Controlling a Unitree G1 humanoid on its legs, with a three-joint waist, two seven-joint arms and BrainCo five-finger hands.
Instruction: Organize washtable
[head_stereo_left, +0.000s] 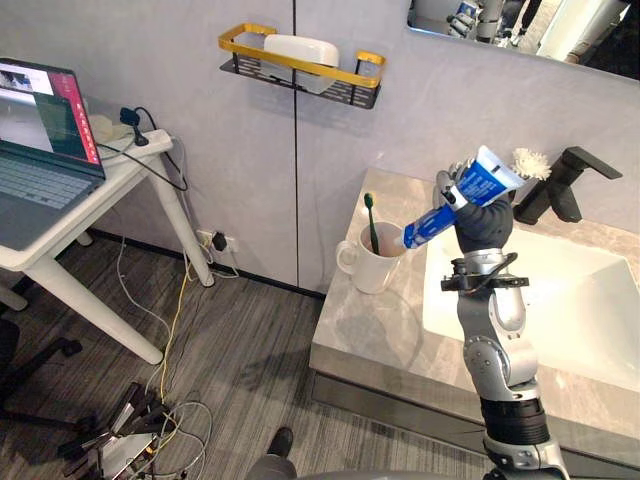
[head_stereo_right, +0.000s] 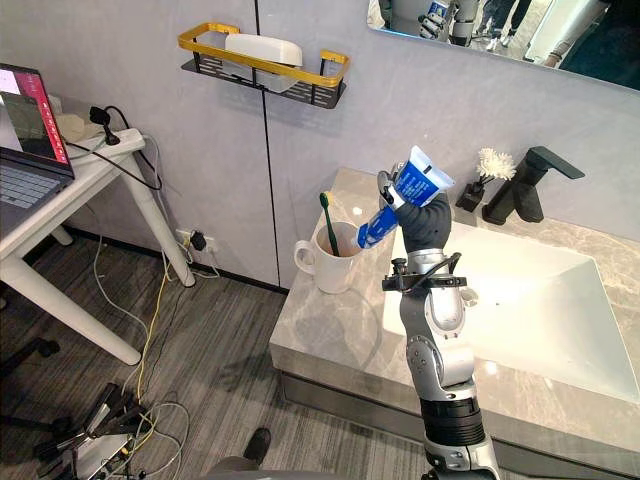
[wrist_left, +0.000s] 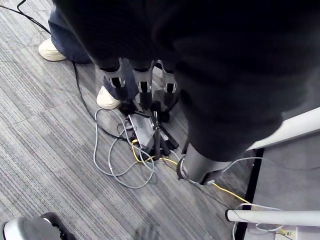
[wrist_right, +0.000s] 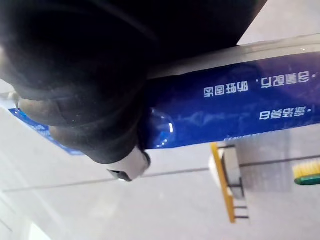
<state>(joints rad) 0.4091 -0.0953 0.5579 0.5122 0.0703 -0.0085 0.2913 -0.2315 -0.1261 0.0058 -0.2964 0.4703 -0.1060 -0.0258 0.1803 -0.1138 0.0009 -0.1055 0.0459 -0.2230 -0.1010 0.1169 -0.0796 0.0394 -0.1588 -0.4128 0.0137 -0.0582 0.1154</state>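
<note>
My right hand (head_stereo_left: 483, 222) is raised over the grey washtable (head_stereo_left: 375, 335), shut on a blue and white toothpaste tube (head_stereo_left: 463, 195) that tilts down toward a white mug (head_stereo_left: 372, 262). The tube's lower end hangs just above the mug's rim. A green toothbrush (head_stereo_left: 370, 222) stands in the mug. The right wrist view has the blue tube (wrist_right: 235, 107) pressed under the hand's dark cover. My left hand (wrist_left: 142, 82) hangs low over the floor, fingers straight and holding nothing.
A white sink basin (head_stereo_left: 560, 300) and black faucet (head_stereo_left: 560, 185) lie right of the mug, with a small white flower (head_stereo_left: 530, 162) beside the faucet. A gold-rimmed wall shelf (head_stereo_left: 300, 65) holds a white box. A desk with laptop (head_stereo_left: 40, 160) stands left. A person's shoes (wrist_left: 52, 50) and cables are on the floor.
</note>
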